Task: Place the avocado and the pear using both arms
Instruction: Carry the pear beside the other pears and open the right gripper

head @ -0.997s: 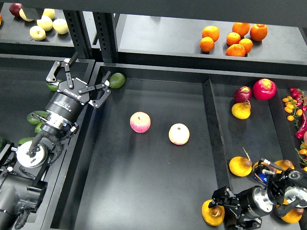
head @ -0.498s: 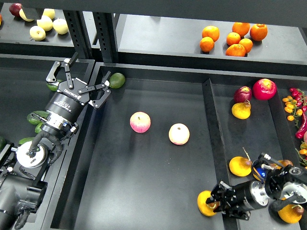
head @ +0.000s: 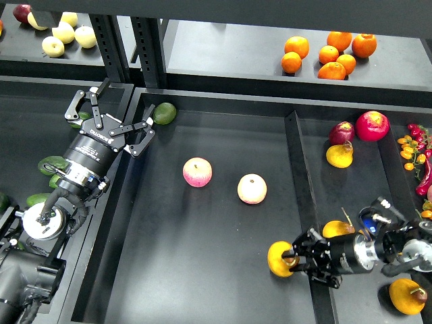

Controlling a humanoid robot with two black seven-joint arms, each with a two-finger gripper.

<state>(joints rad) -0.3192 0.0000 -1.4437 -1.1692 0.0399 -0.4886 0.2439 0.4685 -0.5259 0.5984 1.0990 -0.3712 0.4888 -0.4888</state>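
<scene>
Gripping the pear (head: 279,258), right fingers (head: 291,258) near apples (head: 252,188); left fingers (head: 108,113) spread, empty.

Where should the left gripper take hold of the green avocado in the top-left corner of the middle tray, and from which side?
Grip the avocado across its narrower middle, coming from above: it lies flat against the middle tray corner walls, so its sides are crowded. The left gripper hangs open nearby.
</scene>
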